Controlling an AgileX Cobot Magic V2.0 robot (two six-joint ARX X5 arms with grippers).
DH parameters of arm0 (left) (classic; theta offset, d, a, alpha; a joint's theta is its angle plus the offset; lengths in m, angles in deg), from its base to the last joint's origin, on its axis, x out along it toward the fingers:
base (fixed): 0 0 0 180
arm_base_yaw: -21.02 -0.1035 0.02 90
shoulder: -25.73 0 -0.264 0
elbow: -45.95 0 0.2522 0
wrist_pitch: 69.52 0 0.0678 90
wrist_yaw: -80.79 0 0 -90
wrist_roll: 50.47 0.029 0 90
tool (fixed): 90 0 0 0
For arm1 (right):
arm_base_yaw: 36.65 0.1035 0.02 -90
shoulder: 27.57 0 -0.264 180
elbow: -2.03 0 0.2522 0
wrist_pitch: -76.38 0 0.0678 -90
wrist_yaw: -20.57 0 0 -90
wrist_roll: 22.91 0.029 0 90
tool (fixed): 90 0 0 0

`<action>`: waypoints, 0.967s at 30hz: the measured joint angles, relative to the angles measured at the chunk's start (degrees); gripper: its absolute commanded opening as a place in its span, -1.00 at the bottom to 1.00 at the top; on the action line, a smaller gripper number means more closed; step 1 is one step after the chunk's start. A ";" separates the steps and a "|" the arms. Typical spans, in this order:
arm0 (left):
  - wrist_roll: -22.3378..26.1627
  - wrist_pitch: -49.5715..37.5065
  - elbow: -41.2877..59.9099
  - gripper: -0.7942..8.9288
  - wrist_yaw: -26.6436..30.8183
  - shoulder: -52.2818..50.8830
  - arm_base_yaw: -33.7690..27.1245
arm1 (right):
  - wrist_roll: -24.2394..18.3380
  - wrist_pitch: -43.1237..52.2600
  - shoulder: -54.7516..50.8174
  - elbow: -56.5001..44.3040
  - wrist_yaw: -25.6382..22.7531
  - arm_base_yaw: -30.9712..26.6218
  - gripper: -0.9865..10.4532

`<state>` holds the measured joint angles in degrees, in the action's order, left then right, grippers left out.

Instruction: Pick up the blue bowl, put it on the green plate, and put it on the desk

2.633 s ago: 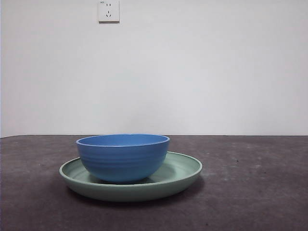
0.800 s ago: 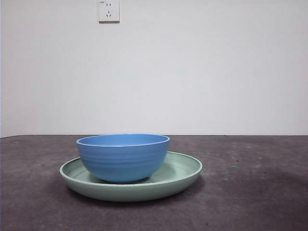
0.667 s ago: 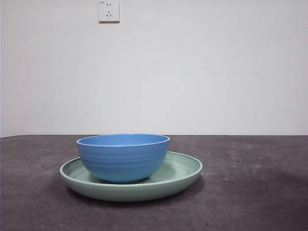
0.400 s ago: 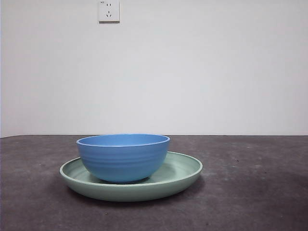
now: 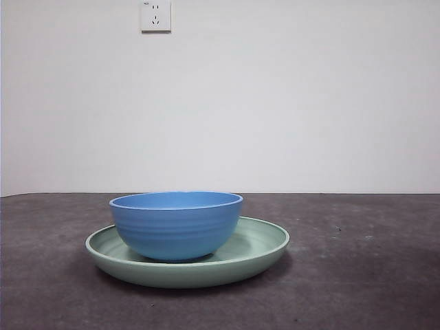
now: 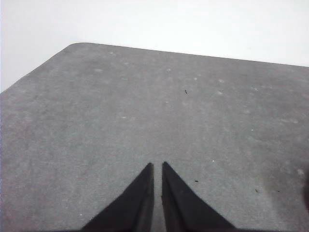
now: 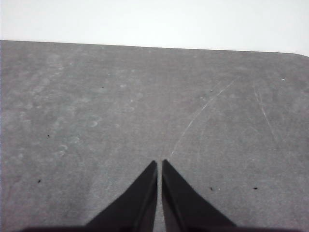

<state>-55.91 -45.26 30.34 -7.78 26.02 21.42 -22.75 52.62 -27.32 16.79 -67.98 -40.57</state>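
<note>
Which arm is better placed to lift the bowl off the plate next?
Neither, visibly. The blue bowl sits in the green plate; left pincer and right pincer both hang shut over bare desk.

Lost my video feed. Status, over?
Left hand shut, right hand shut, both over bare desk. Blue bowl sits on green plate. Nothing in the way.

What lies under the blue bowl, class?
The blue bowl stands in the green plate, which rests on the desk. The plate's middle beneath the bowl is hidden.
</note>
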 measured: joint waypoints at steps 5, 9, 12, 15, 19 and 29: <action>0.00 -0.02 0.00 -0.78 0.00 0.00 0.00 | 1.09 0.22 0.00 -0.02 0.02 0.00 -0.81; 0.00 0.00 0.00 -0.78 0.00 0.00 0.00 | 1.29 0.39 0.00 -0.04 0.02 0.00 -0.81; 0.00 0.00 0.00 -0.78 0.00 0.00 0.00 | 1.38 0.39 0.00 -0.04 0.02 0.00 -0.81; 0.00 0.00 0.00 -0.78 0.00 0.00 0.00 | 1.40 0.39 0.00 -0.04 0.02 0.00 -0.81; 0.00 0.00 0.00 -0.78 0.00 0.00 0.00 | 1.40 0.42 0.00 -0.04 0.02 0.00 -0.81; 0.00 0.00 0.00 -0.78 0.00 0.00 0.00 | 1.44 0.42 0.00 -0.04 0.02 0.00 -0.81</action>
<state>-55.91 -45.26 30.34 -7.78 26.02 21.42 -21.30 53.03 -27.32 16.74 -67.96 -40.57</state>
